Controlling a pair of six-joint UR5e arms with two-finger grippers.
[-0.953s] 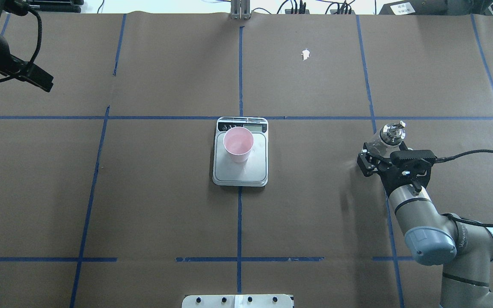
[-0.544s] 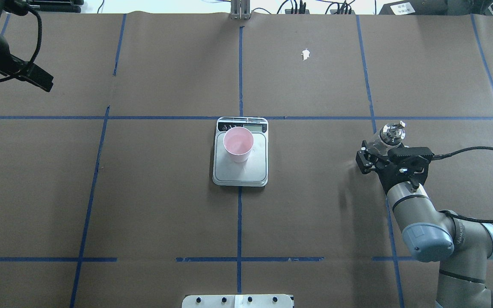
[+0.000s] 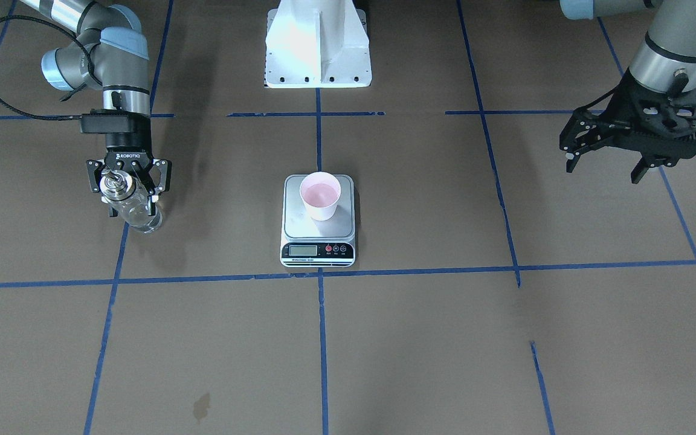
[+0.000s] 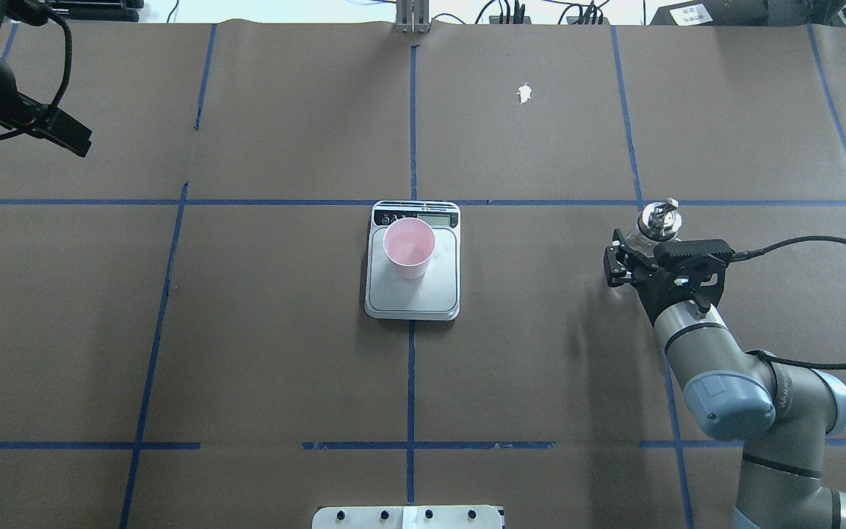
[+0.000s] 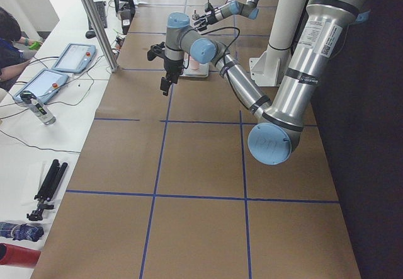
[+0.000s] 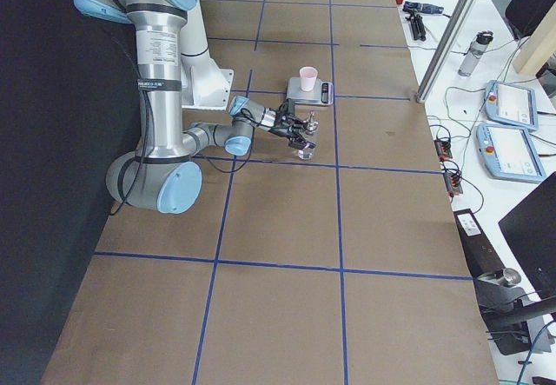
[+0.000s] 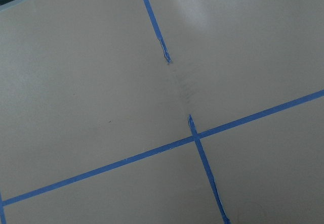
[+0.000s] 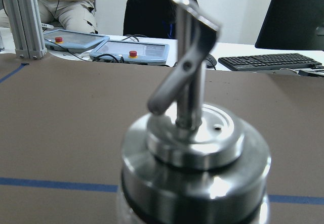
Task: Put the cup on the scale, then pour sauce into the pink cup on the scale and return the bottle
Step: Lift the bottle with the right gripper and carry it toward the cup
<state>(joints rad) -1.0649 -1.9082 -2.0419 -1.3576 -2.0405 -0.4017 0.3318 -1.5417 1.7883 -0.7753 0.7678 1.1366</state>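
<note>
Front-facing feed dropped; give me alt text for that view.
The right pincer, at the view's left, grips the clear, silver-capped bottle, well to the side of the scale. The pink cup stands upright on the scale's platform at the view's centre. The left pincer hangs open and empty at the view's right.

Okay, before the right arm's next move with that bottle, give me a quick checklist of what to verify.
1. Cup upright on the scale platform: ok.
2. Right gripper shut on the bottle: ok.
3. Bottle cap on, spout pointing up: ok.
4. Left gripper open and well away from the scale: ok.
5. Scale display reading: cannot tell, too small.
6. Sauce already in the cup: cannot tell.
</note>
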